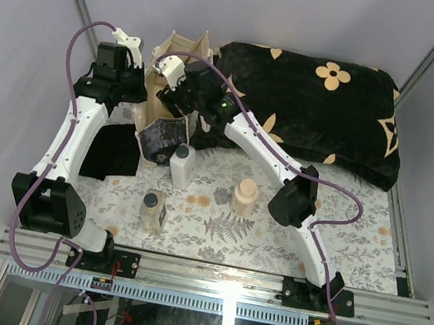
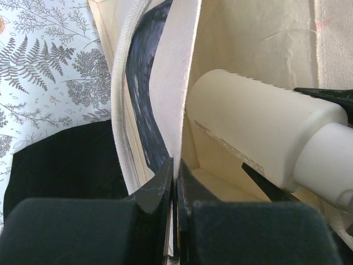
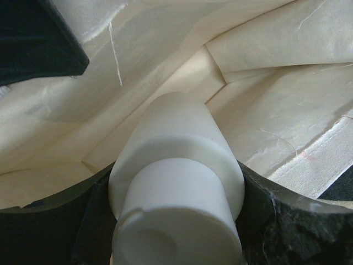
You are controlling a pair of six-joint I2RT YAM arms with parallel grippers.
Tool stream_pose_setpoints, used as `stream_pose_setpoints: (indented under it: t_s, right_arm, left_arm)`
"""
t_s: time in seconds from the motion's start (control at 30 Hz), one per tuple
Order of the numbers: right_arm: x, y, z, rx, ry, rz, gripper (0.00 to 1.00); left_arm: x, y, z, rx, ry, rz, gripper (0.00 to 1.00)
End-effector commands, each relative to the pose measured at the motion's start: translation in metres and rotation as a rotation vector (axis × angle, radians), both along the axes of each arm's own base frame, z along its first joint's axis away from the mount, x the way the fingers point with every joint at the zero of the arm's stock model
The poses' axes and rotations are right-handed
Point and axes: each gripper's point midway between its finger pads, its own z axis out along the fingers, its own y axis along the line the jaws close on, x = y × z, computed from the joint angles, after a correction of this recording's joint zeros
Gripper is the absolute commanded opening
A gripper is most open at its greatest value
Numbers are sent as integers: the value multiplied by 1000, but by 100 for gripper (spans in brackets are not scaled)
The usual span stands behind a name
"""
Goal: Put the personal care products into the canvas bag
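**Capped beige bottle held inside the tote, three to go**

Wide cap and round body of a beige bottle [image 3: 176, 182] fill the space between the right jaws. They clamp it on both sides, with the cap toward the wrist and the base pointing down into the cream canvas bag [image 3: 276, 83]. Beyond the base there is only bare lining, and whether the bottle touches the bottom is hard to tell. Just beside it, the left jaws are pinched tight on the bag's left wall, holding the mouth open.

By my reading, one product of four is inside but not released. Three wait on the counter [image 1: 331, 233], outside the bag and toward the arm bases from the right jaws. Closest to those jaws is a white flat-sided bottle [image 1: 182, 165], then a second round beige bottle [image 1: 244, 197]. Farthest is a small tan squarish bottle [image 1: 153, 210] with a dark cap. All three stand upright, apart from one another.
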Motion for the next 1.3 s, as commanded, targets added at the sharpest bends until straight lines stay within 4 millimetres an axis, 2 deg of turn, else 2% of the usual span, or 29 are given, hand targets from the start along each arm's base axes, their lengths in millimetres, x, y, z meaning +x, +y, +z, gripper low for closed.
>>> stream_pose_setpoints:
  t_s: [0.0,0.1,0.27,0.47,0.6,0.67,0.83,0.97,1.1,1.17,1.27]
  right_arm:
    - [8,-2,-3,-63,-81,-18,2]
    - [8,1,-7,-57,-76,-17,1]
    - [0,24,-16,12,-26,31,1]
    - [-14,38,-56,15,77,81,2]
    - [-24,42,-87,-15,137,101,9]
    - [-26,41,-96,-32,144,103,16]
    - [-25,41,-101,-41,145,98,31]
    - [-28,41,-104,-46,150,101,58]
    - [-27,40,-102,-52,141,98,89]
    - [-27,39,-98,-50,134,95,99]
    - [-26,38,-90,-47,122,90,99]
  left_arm:
    - [3,-6,13,-26,-51,-14,0]
    - [7,-6,10,-27,-45,-18,0]
    - [13,-8,3,-33,-34,-23,0]
    - [18,-8,-1,-36,-30,-22,0]
    - [21,-8,-1,-34,-31,-21,0]
    - [21,-7,0,-31,-33,-20,0]
    - [22,-6,0,-25,-32,-20,0]
    - [22,-7,-3,-26,-27,-23,0]
    - [21,-7,-3,-25,-27,-20,0]
    - [21,-6,-4,-24,-25,-18,0]
    - [21,-6,-5,-22,-24,-18,0]
